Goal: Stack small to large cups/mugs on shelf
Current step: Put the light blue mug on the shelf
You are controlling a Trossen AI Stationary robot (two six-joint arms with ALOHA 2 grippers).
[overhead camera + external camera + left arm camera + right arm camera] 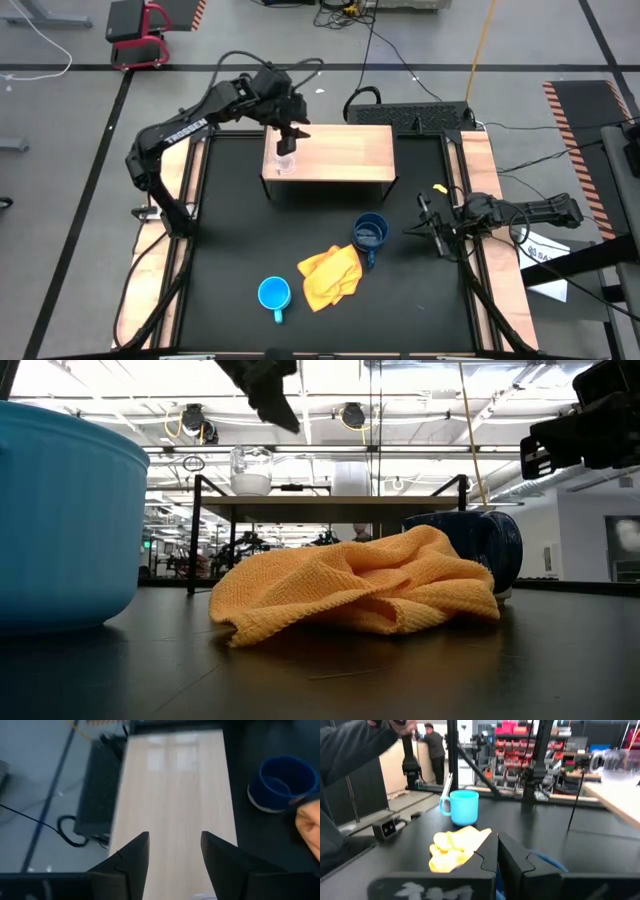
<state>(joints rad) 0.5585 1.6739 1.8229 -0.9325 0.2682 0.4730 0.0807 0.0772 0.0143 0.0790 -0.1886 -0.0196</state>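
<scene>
A small clear glass cup [285, 163] stands upright on the left end of the wooden shelf [340, 150]; it also shows in the low view [250, 470]. My left gripper [290, 138] hangs open just above the glass, clear of it; in the left wrist view its fingers [174, 836] frame bare shelf top. The dark blue mug [371, 234] stands on the table in front of the shelf, next to a yellow cloth [330, 275]. The light blue mug [274, 294] stands near the front edge. My right gripper [432, 228] is shut and empty at the table's right, pointing at the dark blue mug.
The yellow cloth [360, 585] lies crumpled between the two mugs. Light wooden side rails [480, 190] run along both table sides. A large dark box lies behind the shelf. People stand in the room beyond the table [432, 745]. The shelf's middle and right [175, 780] are bare.
</scene>
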